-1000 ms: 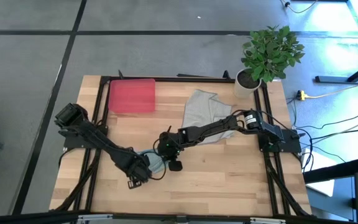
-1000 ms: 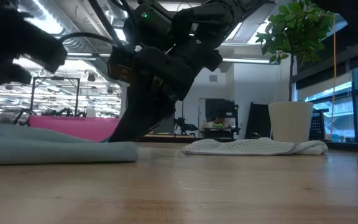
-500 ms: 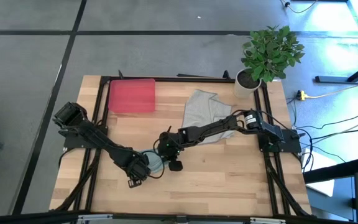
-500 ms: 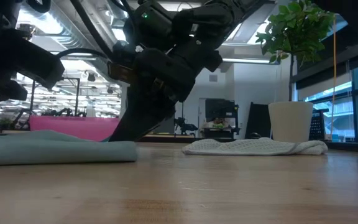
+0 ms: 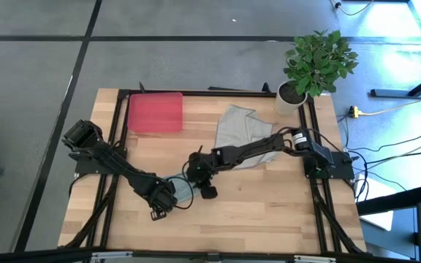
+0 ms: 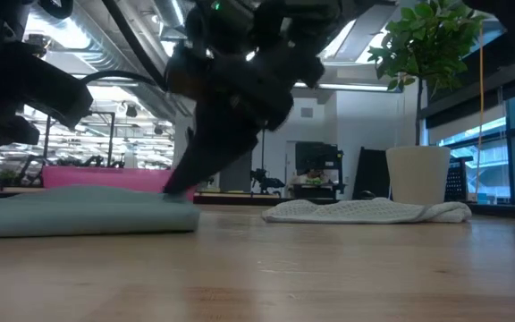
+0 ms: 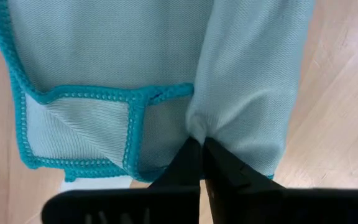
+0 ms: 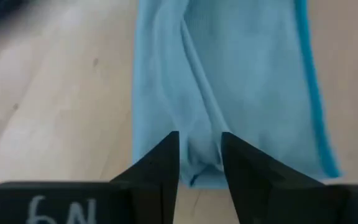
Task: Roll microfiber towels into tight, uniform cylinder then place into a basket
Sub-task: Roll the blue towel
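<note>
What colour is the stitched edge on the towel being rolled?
Bright turquoise, on the pale blue-teal towel; clearest in the left wrist view.

The wooden table (image 5: pixel 269 212) has a red tray (image 5: pixel 154 112) in one far corner and a white plant pot (image 5: pixel 291 95) in the other. A grey towel (image 5: pixel 241 131) and a blue towel (image 5: pixel 182 191) lie on it.

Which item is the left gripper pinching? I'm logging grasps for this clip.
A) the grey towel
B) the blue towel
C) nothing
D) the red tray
B: in the left wrist view the left gripper has its fingers shut on a fold of the blue towel.
</note>
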You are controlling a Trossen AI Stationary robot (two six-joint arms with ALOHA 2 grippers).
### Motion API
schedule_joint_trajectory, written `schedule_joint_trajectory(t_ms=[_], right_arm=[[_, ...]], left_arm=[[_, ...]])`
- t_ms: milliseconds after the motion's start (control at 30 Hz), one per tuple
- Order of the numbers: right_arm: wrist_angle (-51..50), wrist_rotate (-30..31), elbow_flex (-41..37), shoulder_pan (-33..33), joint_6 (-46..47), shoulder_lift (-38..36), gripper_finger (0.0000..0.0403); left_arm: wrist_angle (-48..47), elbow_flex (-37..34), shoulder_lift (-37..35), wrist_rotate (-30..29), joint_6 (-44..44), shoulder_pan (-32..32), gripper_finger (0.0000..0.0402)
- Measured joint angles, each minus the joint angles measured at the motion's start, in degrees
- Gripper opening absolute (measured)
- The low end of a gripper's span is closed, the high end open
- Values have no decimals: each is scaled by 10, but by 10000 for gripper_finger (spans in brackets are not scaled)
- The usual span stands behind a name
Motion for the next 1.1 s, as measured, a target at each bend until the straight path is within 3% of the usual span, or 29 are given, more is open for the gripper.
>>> schedule_joint_trajectory(t_ms=[200,500,700,1100], right_arm=[[5,19,0,9,-17,-14,121],[64,-24,2,40,-88,10,121],[78,6,1,33,-95,34,121],[76,3,3,20,-95,50,121]], left_arm=[[0,0,0,-1,0,0,0],[0,-1,1,-3,0,0,0],[6,-1,1,-4,0,-2,0],[7,-1,1,-3,0,-1,0]])
